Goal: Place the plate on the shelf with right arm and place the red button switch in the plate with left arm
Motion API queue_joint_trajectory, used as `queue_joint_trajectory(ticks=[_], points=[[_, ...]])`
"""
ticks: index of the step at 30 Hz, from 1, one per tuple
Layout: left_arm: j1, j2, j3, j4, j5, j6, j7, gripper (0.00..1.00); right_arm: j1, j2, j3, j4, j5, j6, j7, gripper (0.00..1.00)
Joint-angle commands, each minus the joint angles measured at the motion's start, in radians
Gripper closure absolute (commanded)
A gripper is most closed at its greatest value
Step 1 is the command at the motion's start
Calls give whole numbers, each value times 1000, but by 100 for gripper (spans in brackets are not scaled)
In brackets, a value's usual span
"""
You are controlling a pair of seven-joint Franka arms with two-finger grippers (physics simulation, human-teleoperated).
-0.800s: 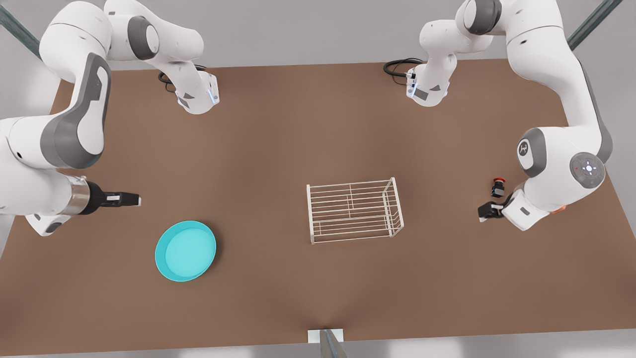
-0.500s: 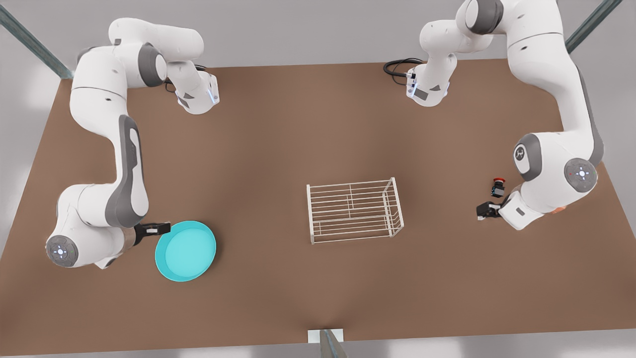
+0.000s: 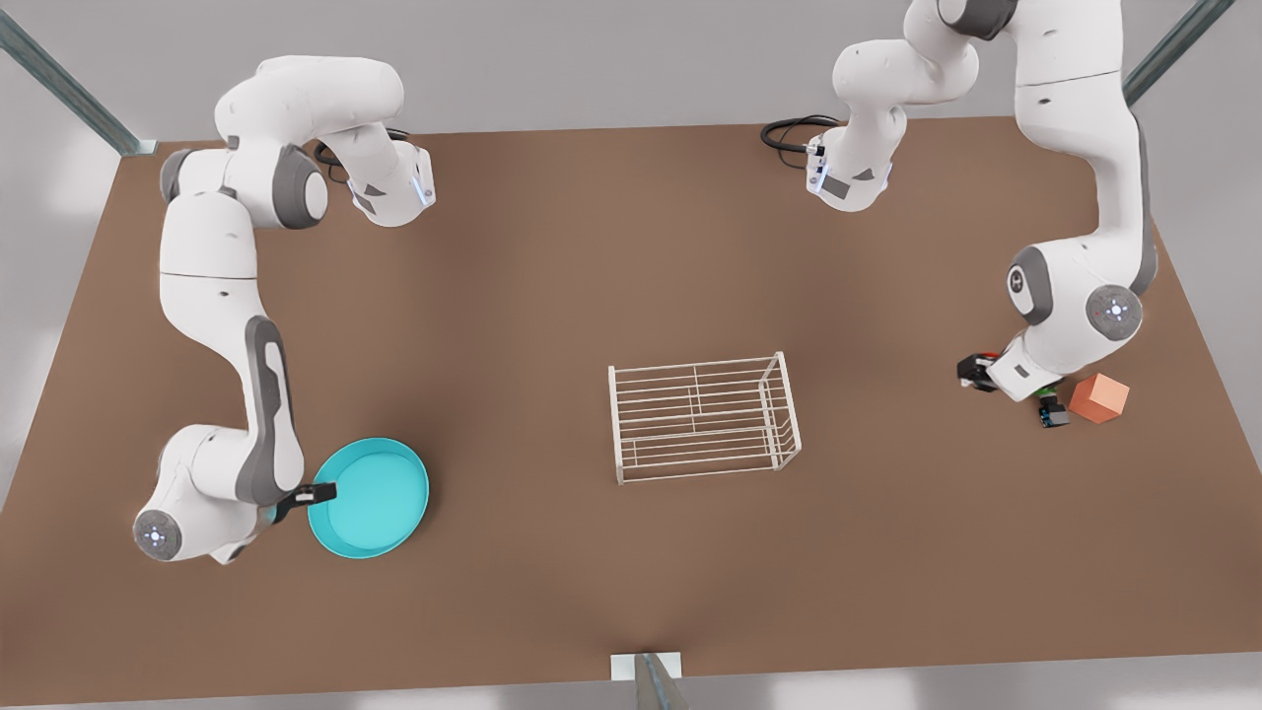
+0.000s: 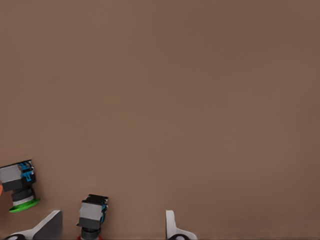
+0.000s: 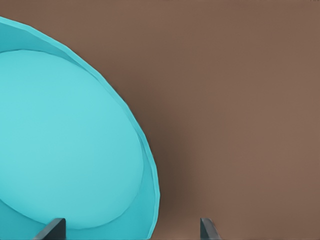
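The right gripper point(image 3: 320, 490), fingers spread, straddles the turquoise plate's point(image 3: 380, 503) rim. The left gripper point(image 3: 976, 372), spread, flanks the half-hidden red button switch point(image 4: 92, 216).

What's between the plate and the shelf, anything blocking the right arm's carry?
Nothing visible. Bare table lies between the plate and the shelf, and the shelf's grid top holds nothing. The right gripper is open at the plate's rim. The orange cube and green-capped switch sit beyond the shelf, near the left gripper.
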Motion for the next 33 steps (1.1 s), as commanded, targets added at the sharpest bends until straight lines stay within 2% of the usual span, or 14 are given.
queue_joint_trajectory(ticks=[1, 2, 3, 4, 6, 7, 10, 12, 15, 21, 27, 33], points=[[11, 8, 1, -15, 5, 75, 140, 0, -2, 18, 2, 0, 4, 117, -238, 0], [23, 19, 1, -18, 5, 75, 140, 0, -8, 28, 2, 0, 27, 118, -241, 8], [40, 30, 1, -18, 5, 75, 142, 0, -10, 38, 2, 0, 44, 118, -260, 24], [52, 35, 1, -26, 5, 75, 156, 0, -21, 41, 2, 0, 67, 117, -261, 36], [71, 54, 1, -26, 4, 75, 170, 0, -24, 41, 2, 2, 72, 114, -260, 51], [78, 65, 1, -26, 2, 76, 170, 0, -24, 39, 2, 3, 73, 109, -257, 52], [91, 84, 1, -26, 0, 78, 170, 0, -22, 38, 3, 3, 90, 103, -255, 68], [106, 105, 1, -26, 0, 87, 171, 0, -22, 41, 5, 2, 90, 111, -260, 68], [120, 131, 1, -26, 0, 110, 191, 0, -22, 41, 5, 2, 89, 106, -258, 81], [140, 190, 1, -26, 0, 167, 219, 0, -22, 1, 3, 6, 83, 51, -260, 81], [143, 216, 1, -26, 0, 181, 219, 0, -11, -108, 3, 3, 58, -54, -260, 81], [155, 228, 1, -61, 0, 243, 219, 0, 91, -238, 0, 3, 55, -130, -266, 81]])
